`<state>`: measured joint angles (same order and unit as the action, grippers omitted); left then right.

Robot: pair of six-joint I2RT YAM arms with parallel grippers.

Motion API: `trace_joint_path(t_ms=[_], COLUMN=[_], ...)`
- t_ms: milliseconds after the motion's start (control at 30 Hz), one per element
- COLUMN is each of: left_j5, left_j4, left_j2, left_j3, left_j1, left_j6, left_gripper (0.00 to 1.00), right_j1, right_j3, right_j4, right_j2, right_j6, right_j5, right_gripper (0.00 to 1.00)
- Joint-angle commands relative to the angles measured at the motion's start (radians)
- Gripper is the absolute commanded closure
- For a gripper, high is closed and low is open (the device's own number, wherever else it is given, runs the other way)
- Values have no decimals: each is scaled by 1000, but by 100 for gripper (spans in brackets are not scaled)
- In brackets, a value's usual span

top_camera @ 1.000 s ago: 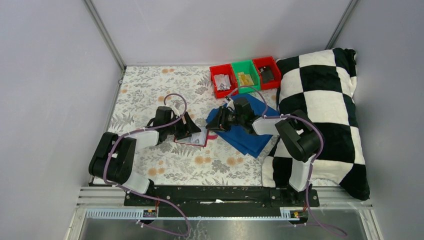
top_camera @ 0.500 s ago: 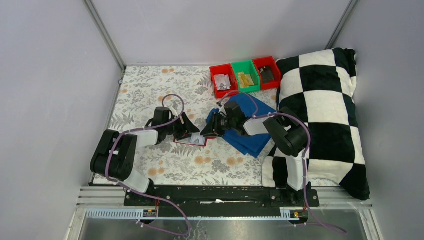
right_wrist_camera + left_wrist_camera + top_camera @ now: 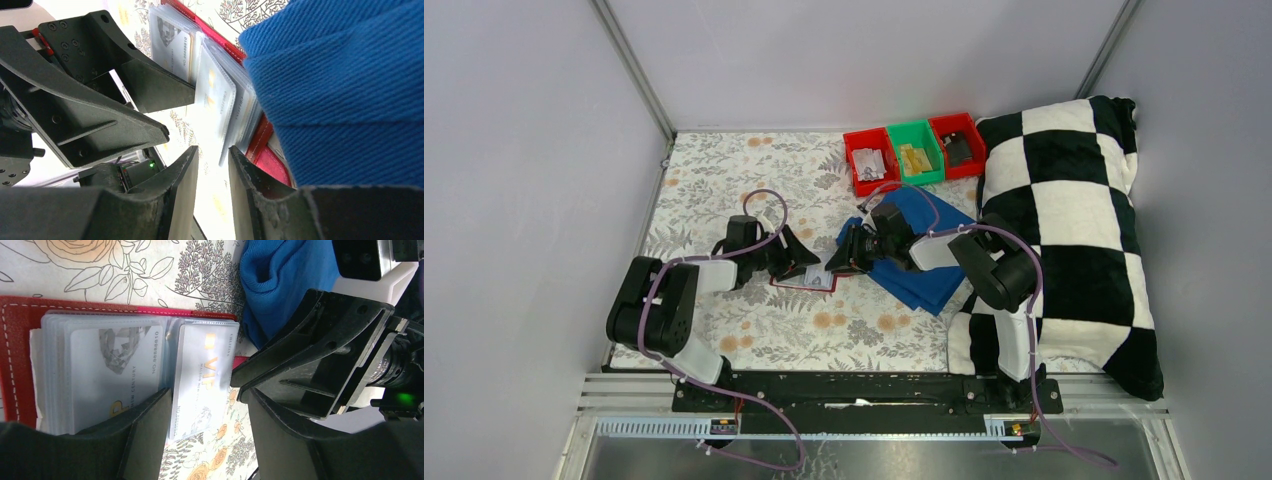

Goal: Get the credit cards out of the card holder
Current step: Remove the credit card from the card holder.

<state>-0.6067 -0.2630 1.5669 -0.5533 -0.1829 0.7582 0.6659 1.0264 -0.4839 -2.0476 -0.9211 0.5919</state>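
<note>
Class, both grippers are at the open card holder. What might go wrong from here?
1. The left gripper has a card between its fingers, but the card is in a clear sleeve. Closing may pinch the sleeve too and lift the whole holder.
2. The right gripper sits very near the left one, so they may collide.
3. The blue cloth lies right by the holder and that gripper, and may snag.

Card holder cut off by left edge, bottom hidden behind left claw
</note>
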Motion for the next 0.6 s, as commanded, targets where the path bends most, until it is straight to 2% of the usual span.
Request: trace_joint_path(t_ms=[0,567], left_j5=[-4,-14], left_j4=[-25,-39], left_j2=[29,13], left_j3=[17,29], left_j1=[10,19], left_j6=[1,16], left_gripper=[38,38], right_j1=[11,11], right_j3=[20,-14], right_j4=[-49,-65], right_j2=[9,59], right_j6=[-8,-7], right_j5=[-10,-50], right_gripper=[64,66])
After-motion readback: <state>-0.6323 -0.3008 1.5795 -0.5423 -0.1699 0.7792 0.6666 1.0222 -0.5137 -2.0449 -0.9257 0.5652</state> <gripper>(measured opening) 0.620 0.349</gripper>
